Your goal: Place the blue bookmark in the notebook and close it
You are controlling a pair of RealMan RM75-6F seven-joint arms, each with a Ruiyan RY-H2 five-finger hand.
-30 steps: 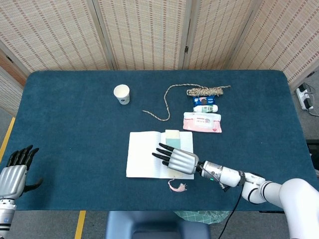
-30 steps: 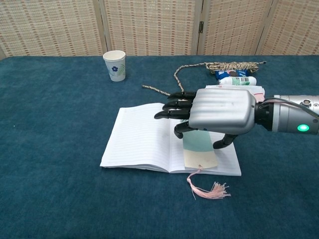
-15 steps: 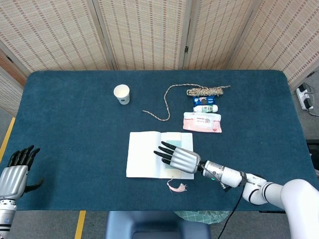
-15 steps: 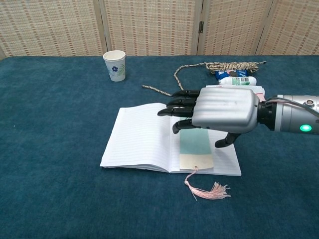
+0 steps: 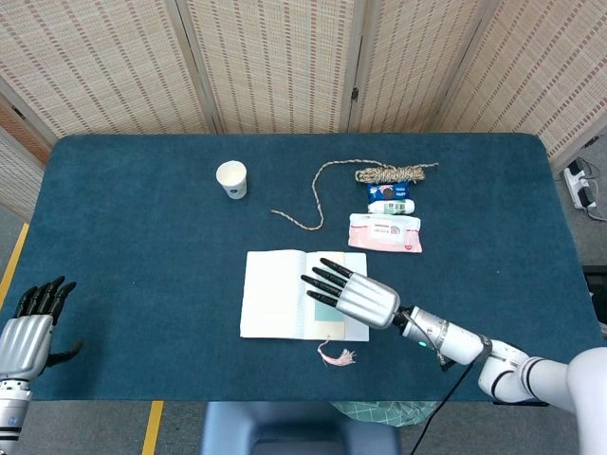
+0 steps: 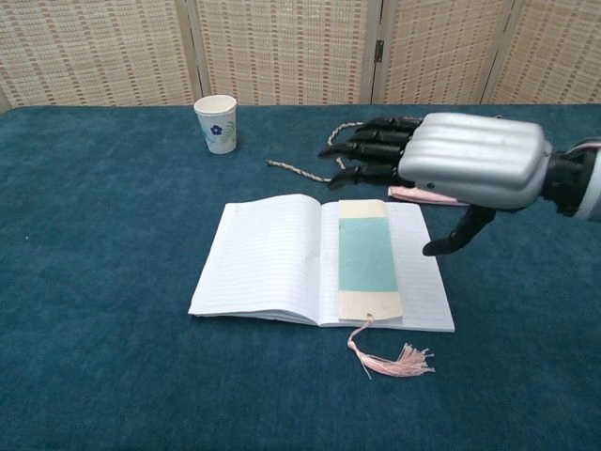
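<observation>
An open notebook (image 6: 282, 263) lies at the centre of the blue table (image 6: 94, 282), with the blue bookmark (image 6: 367, 256) flat on its right page and a pink tassel (image 6: 390, 359) trailing below. The right hand (image 6: 441, 164) hovers above the notebook's upper right, fingers spread, holding nothing. The left hand (image 5: 28, 327) sits at lower left, empty, fingers apart.

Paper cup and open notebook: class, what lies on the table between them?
Nothing: in the head view only bare blue tablecloth runs from the paper cup to the notebook. The rope passes to the right of that stretch.
</observation>
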